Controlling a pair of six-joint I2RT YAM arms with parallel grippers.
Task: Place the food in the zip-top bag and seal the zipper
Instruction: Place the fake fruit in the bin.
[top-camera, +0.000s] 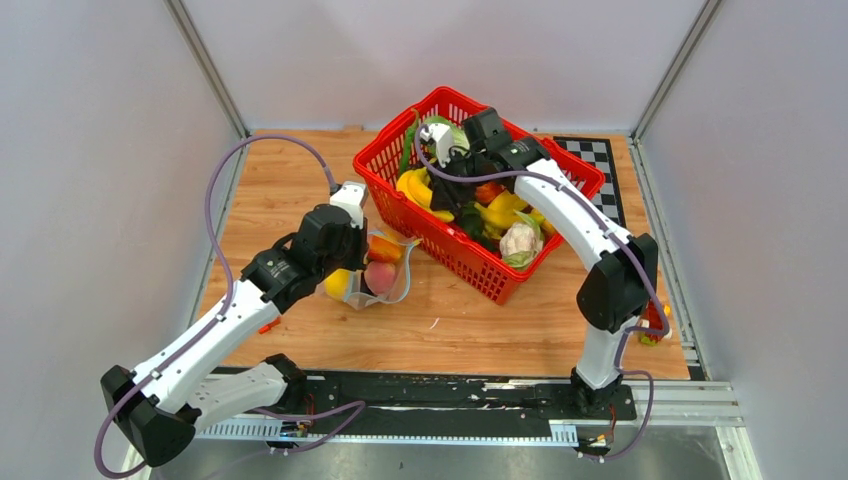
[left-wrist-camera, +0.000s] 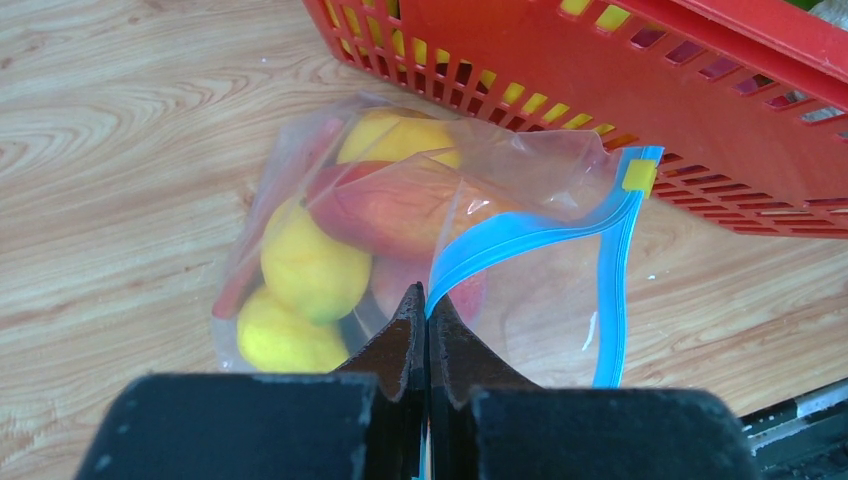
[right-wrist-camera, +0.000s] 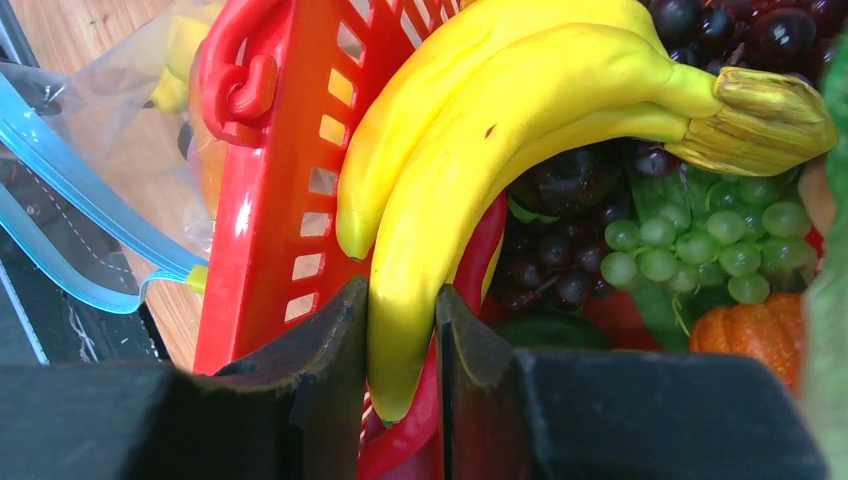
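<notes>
The clear zip-top bag (left-wrist-camera: 560, 170) lies on the wooden table against the red basket (left-wrist-camera: 700, 110). Two yellow round fruits (left-wrist-camera: 305, 265) and a pinkish peach (left-wrist-camera: 390, 205) lie inside it. My left gripper (left-wrist-camera: 427, 295) is shut on the bag's teal-blue zipper (left-wrist-camera: 530, 232), holding that edge up with the mouth gaping. From above, the left gripper (top-camera: 362, 245) sits over the bag (top-camera: 385, 270). My right gripper (right-wrist-camera: 402, 300) is inside the basket, shut on the lower end of a yellow banana (right-wrist-camera: 480, 130). The bag's zipper (right-wrist-camera: 60, 170) shows just beyond the basket wall (right-wrist-camera: 270, 200).
The basket (top-camera: 395, 150) also holds green grapes (right-wrist-camera: 700, 240), dark grapes (right-wrist-camera: 560, 270), a red chili (right-wrist-camera: 480, 260), an orange pumpkin (right-wrist-camera: 750, 330) and a white cauliflower (top-camera: 520, 240). A checkerboard (top-camera: 600, 160) lies at the back right. A small toy piece (top-camera: 655, 325) lies near the right arm's base.
</notes>
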